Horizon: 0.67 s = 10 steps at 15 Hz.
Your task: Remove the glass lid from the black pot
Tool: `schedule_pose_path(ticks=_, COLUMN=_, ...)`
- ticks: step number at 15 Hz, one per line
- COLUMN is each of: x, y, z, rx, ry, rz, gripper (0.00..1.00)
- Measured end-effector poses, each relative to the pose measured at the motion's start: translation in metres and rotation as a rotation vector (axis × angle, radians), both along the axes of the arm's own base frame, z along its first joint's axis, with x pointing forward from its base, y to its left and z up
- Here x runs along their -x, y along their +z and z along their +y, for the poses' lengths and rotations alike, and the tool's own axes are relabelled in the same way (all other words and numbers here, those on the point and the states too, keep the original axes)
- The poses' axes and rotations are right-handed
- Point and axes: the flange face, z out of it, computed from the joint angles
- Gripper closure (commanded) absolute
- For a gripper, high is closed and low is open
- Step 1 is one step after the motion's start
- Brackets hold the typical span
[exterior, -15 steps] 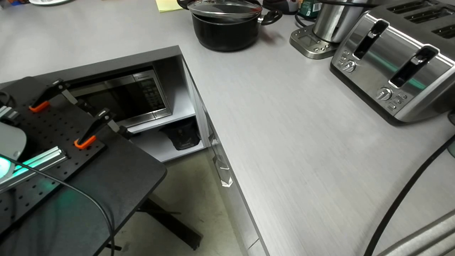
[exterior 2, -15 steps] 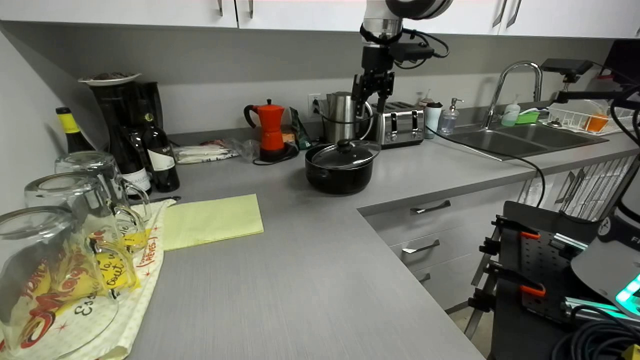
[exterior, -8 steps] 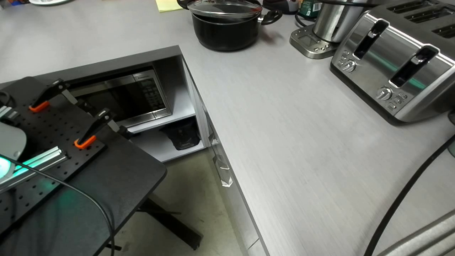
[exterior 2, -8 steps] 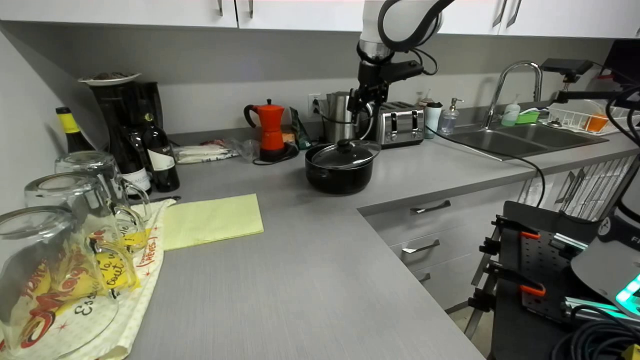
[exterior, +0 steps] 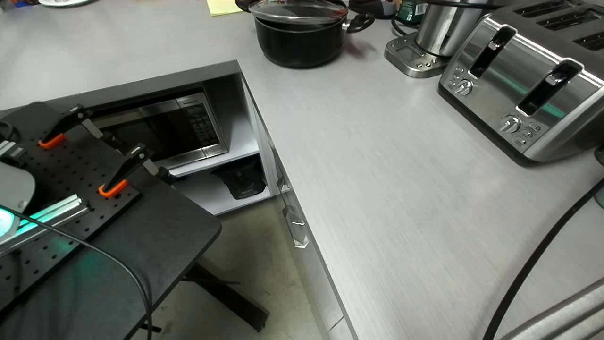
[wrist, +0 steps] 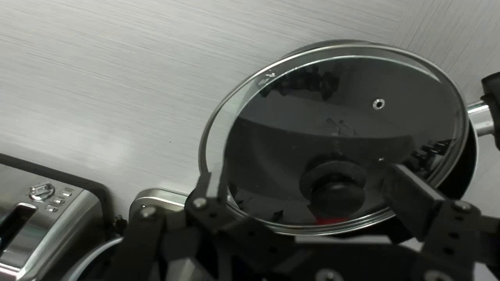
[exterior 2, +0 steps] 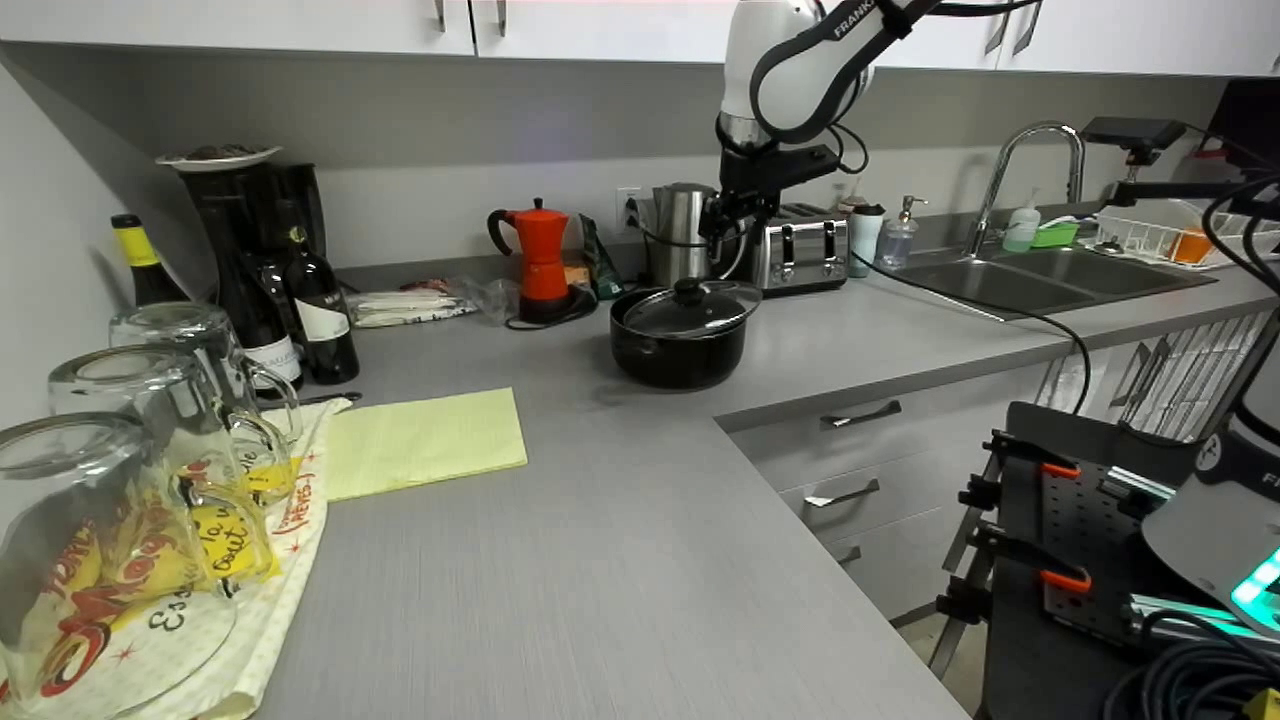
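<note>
Knob [exterior 2: 688, 290] of the glass lid [exterior 2: 692, 317] is seen, in an exterior view, below-left of the tool [exterior 2: 732, 234], whose fingers [wrist: 412, 199] are spread.

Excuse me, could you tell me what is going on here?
A robot arm is being used to take the glass lid off the black pot. Its gripper hangs open above the lid, holding nothing; in the wrist view, the dark knob shows between the spread fingers. The lid rests on the pot off-centre, leaving part of the opening uncovered.
</note>
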Motion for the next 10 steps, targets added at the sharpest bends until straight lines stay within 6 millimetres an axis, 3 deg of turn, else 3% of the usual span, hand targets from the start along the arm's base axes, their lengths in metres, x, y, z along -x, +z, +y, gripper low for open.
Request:
schedule_pose_path(ticks=3, x=-0.008, y=-0.013, z=-0.003, rx=0.004, ry=-0.003, rz=0.002, gripper=0.00)
schedule_pose_path(ticks=10, x=-0.026, y=-0.029, z=0.015, rx=0.008, ry=0.043, rz=-0.038, gripper=0.00)
